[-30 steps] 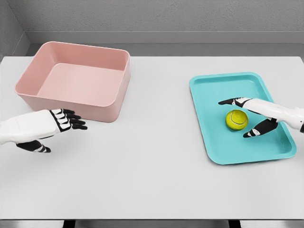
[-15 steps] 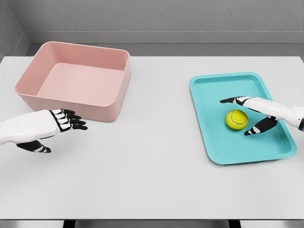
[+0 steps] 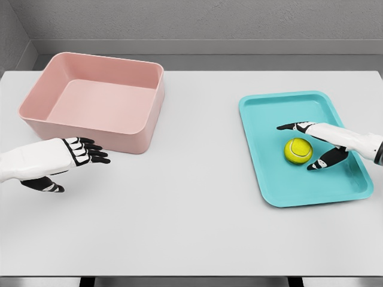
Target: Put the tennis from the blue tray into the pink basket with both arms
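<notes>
Two white arms show in the head view, one from each side of the frame. The right hand (image 3: 320,145) is in the middle right of the frame, over the blue tray (image 3: 263,107). Its black fingers (image 3: 288,127) are spread wide, with one pointing left above the ball and the thumb (image 3: 320,162) low on the ball's right side. It holds nothing. The yellow-green tennis ball (image 3: 298,150) sits on the tray floor, right in the gap between finger and thumb. It is very near them, but I cannot tell if they touch it.

The blue tray lies flat on the white table (image 3: 191,221), on the right side of the frame.

The pink basket (image 3: 143,134) is in the upper left of the frame. It is a big square tub, and its inside shows only its own pink floor.

The left hand (image 3: 66,156) is at the middle left of the frame, just below the basket's front wall. Its fingers (image 3: 93,153) point right and are loosely stretched out, holding nothing. The ball and the basket are well apart, on opposite sides of the table.
</notes>
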